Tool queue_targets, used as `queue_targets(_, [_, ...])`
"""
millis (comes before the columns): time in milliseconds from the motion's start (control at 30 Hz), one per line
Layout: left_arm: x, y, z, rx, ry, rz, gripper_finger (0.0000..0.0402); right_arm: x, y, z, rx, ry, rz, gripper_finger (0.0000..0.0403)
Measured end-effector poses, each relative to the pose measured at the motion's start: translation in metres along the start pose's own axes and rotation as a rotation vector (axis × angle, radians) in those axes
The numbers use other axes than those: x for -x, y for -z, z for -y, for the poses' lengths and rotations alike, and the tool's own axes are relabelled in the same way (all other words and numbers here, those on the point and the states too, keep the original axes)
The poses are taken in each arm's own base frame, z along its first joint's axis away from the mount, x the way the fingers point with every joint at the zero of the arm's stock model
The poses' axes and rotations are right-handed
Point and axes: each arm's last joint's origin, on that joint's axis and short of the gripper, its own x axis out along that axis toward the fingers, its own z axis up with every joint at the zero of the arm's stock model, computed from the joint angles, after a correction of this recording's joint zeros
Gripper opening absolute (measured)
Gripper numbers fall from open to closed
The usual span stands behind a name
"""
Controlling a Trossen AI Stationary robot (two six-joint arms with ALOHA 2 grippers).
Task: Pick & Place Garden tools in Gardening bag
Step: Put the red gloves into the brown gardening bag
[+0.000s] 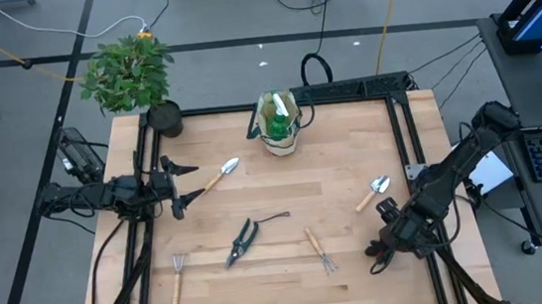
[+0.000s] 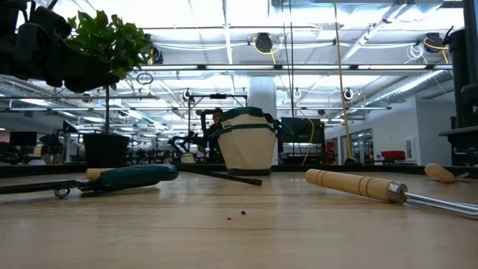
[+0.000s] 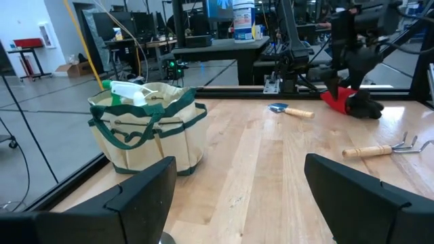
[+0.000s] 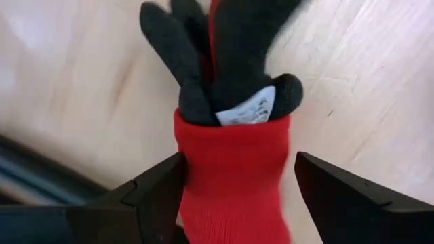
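The beige gardening bag (image 1: 279,126) stands upright at the far middle with the green sprayer (image 1: 276,122) in it. On the table lie a trowel (image 1: 221,173), dark pruning shears (image 1: 243,241), two little rakes (image 1: 176,278) (image 1: 320,251) and a second trowel (image 1: 375,193). My left gripper (image 1: 197,179) is open and level, just left of the first trowel's handle end. My right gripper (image 4: 239,176) is open near the table's right edge. Its fingers stand on either side of the red cuff of the red-and-black glove (image 4: 230,102). My right gripper has one finger (image 4: 163,186) against the side of the glove's red cuff (image 4: 203,176); the other finger (image 4: 325,190) stands a little apart from it. The fingers point nearly straight down from above. The glove (image 3: 339,100) lies on the table.
A leafy potted plant (image 1: 129,76) in a black pot (image 1: 164,119) stands at the far left corner. Black frame rails run along the table's left (image 1: 144,234) and right (image 1: 412,148) edges. Bare wood lies between the bag and the shears.
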Motion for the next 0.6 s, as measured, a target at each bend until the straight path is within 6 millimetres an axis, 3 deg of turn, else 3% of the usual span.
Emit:
queue_targets(367, [0.000,0.000,0.000,0.000,0.000,0.000,0.0333,-0.019,0.013,0.007,-0.075,0.011,-0.030,0.0240])
queue_targets(600, [0.000,0.000,0.000,0.000,0.000,0.000,0.0333,-0.020,0.007,0.008,-0.120,-0.008,0.023,0.0173])
